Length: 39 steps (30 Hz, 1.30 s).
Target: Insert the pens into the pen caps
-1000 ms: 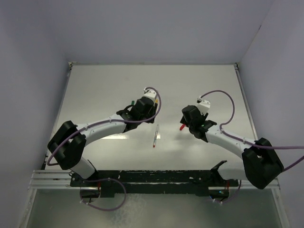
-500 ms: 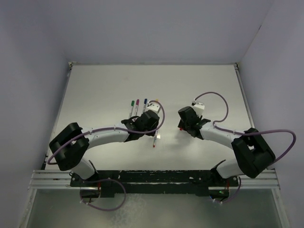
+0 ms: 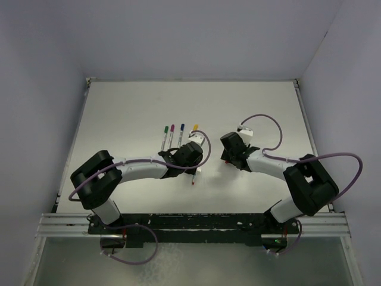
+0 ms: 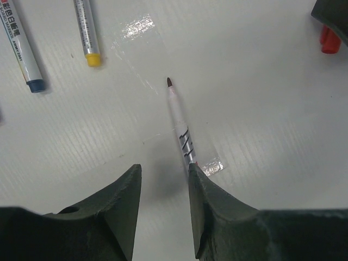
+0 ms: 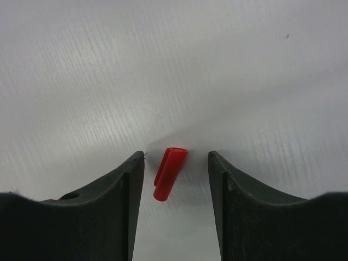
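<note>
Pale lilac walls are closing in a white worktop (image 3: 119,107) on three sides, with both arms reaching in from its near edge. Left of the worktop's middle, four pens are lying side by side in a row, roughly square to the near edge: a green pen (image 3: 162,136), a purple pen (image 3: 171,134), a blue pen (image 4: 22,51) and a yellow pen (image 4: 87,30), the green one nearest the left edge. In the top view their coloured ends are pointing toward the far edge.

The left claw (image 4: 164,174) is hanging low over the worktop just on the near side of that row. Its two fingers are standing spread, the gap between them much wider than a pen. The uncapped red pen (image 4: 179,128) is lying flat on the worktop in that gap, its dark red tip pointing away from the claw. Its other end is running out beneath the finger on the right of the wrist view, while the other finger is standing well clear of it.

Right of the middle, the right claw (image 5: 176,157) is also sitting low with its fingers spread. The red cap (image 5: 169,174) is lying on its side on the worktop between them, touching neither finger. It is lying slightly askew, closer to the finger on the left of that view.
</note>
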Tool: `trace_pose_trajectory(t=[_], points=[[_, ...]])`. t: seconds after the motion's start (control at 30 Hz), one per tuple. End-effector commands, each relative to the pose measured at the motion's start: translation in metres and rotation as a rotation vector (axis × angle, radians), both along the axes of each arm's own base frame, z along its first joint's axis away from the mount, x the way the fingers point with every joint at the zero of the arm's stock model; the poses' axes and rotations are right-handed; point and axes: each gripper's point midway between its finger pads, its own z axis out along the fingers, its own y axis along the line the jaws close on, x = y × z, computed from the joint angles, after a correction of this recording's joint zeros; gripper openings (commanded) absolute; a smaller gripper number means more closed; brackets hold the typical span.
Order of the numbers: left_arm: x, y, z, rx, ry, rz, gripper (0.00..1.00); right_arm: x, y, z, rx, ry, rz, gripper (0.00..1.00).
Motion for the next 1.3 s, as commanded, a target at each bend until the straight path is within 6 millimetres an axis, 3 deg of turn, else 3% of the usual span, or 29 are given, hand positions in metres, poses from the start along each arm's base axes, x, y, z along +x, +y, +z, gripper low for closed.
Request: trace_pose_trajectory(t=[0.0,0.43,0.8,0.97,1.13,1.27], points=[[0.007,-0.019,0.012,-0.051,-0.026,0.004,0.43,0.011,0.005,0.01,0.014,-0.03,-0.009,0.52],[0.0,-0.022,-0.008,0.006,0.0,0.001,0.44,0.006,0.003,-0.001,-0.017,0.014,0.006,0.46],[-0.006,0.0,-0.026,0.114,0.03,0.057,0.41,-0.003,0.003,-0.005,-0.014,0.044,0.024,0.39],[-0.011,0.017,-0.034,0.185,0.044,0.075,0.28,-0.005,0.005,-0.006,-0.012,0.05,0.032,0.39],[-0.017,0.017,-0.039,0.184,0.067,0.049,0.03,-0.004,0.008,-0.007,-0.009,0.058,0.039,0.39],[-0.019,0.017,-0.042,0.181,0.075,0.045,0.0,-0.006,0.01,-0.009,-0.008,0.068,0.048,0.39]])
